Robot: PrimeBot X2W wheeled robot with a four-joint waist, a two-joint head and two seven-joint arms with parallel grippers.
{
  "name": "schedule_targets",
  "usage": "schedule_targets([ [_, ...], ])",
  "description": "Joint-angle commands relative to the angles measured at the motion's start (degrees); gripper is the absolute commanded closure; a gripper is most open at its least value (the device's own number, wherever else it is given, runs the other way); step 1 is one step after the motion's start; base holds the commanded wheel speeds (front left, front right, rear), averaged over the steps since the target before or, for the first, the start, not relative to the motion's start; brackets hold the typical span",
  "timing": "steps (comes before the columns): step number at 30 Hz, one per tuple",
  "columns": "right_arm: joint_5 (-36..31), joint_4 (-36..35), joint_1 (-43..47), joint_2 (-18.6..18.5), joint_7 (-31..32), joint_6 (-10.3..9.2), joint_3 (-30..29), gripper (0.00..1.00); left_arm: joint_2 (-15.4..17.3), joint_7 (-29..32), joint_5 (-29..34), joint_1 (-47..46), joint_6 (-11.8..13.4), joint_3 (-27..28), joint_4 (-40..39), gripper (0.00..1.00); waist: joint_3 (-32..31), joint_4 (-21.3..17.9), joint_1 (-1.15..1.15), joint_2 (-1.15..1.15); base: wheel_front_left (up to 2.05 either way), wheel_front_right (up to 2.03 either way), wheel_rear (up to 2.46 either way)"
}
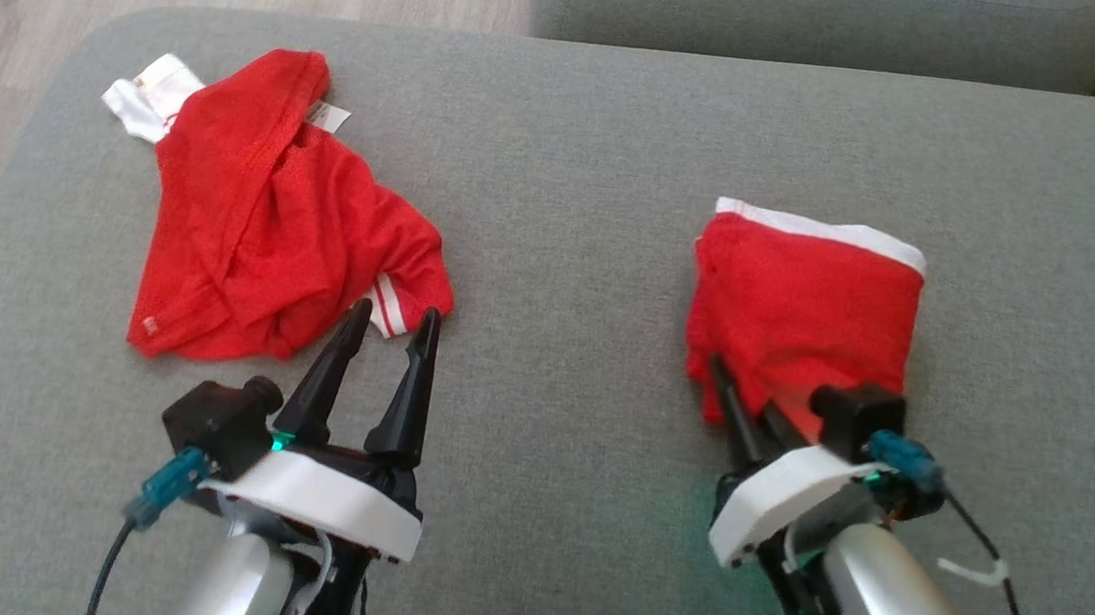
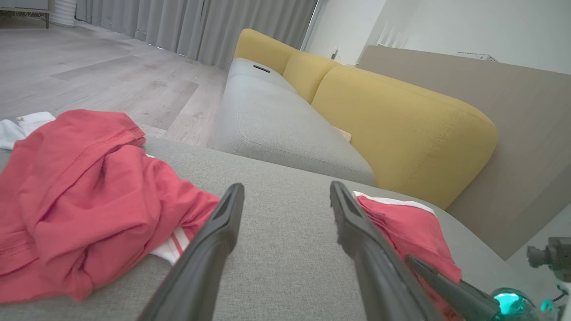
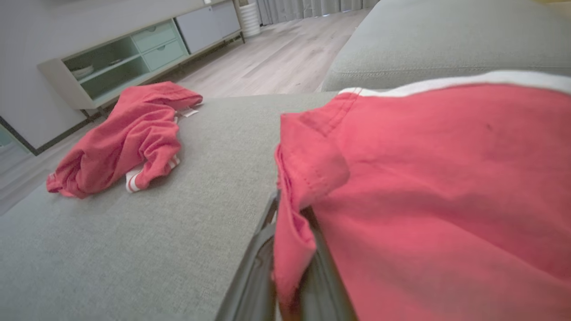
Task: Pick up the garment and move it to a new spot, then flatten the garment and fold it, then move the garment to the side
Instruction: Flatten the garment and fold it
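At the left of the grey cushion [image 1: 573,149] a crumpled garment [image 1: 265,220] lies loose, and just short of its striped hem our left pincer [image 1: 396,318] stands wide and empty. Well apart to the right, the folded garment [image 1: 804,302] lies flat, white band away from us, and our right pincer [image 1: 739,386] is closed on its near left corner. We judge the cloth light, limp and quick to unfold, so a hold through all layers at that corner seems safest.
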Motion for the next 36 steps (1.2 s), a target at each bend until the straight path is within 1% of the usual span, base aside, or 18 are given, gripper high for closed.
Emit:
schedule_targets([
  [1,0.1,-1.3,-0.2,0.2,0.2,0.39,1.9,0.00,0.3,-0.3,-0.3,-1.4,0.3,1.9,-1.8,0.00,-0.1,-0.2,0.00,0.00,0.00,0.00,0.00],
  [9,4.1,-2.3,0.7,0.2,3.8,0.39,7.2,0.00,0.3,-0.3,-0.1,-1.3,0.4,2.8,-1.8,0.00,-1.8,-2.8,0.00,0.00,0.00,0.00,0.00],
  [14,5.4,-6.5,1.5,-0.8,3.2,0.39,6.0,0.00,0.3,-0.3,0.0,-0.9,0.4,3.3,-2.0,0.00,-2.9,-4.8,0.00,0.00,0.00,0.00,0.00],
  [16,5.9,-9.1,2.1,-1.5,2.2,0.39,4.1,0.00,0.3,-0.3,-0.1,-0.8,0.4,3.5,-2.1,0.00,-3.3,-5.5,0.00,0.00,0.00,0.00,0.00],
  [18,5.6,-11.9,2.8,-2.2,0.9,0.39,0.9,0.00,0.3,-0.3,-0.1,-0.8,0.4,3.9,-2.7,0.00,-3.5,-6.2,0.00,0.00,0.00,0.00,0.00],
  [21,3.0,-15.8,4.1,-2.7,-1.3,0.39,-5.1,0.00,0.3,-0.3,-0.2,-0.9,0.3,4.5,-3.8,0.00,-3.6,-7.1,0.00,0.00,0.00,0.00,0.00],
  [25,-1.4,-20.5,6.3,-1.8,-3.5,0.39,-13.5,0.00,0.3,-0.3,-0.2,-1.0,0.2,5.2,-5.2,0.00,-3.7,-8.1,0.00,0.00,0.00,0.00,0.00],
  [28,-4.0,-23.2,8.0,-0.6,-4.5,0.39,-18.6,0.00,0.3,-0.3,-0.2,-1.0,0.2,5.5,-6.0,0.00,-3.7,-8.7,0.00,0.00,0.00,0.00,0.00],
  [34,-6.9,-25.5,10.6,0.1,-5.4,0.39,-21.9,0.00,0.3,-0.3,-0.2,-0.7,0.3,5.7,-7.0,0.00,-3.5,-9.5,0.00,0.00,0.00,0.00,0.00],
  [36,-5.9,-25.7,11.2,0.2,-5.7,0.39,-21.8,0.00,0.3,-0.3,-0.2,-0.4,0.2,5.6,-7.1,0.00,-3.3,-9.7,0.00,0.00,0.00,0.00,0.00],
])
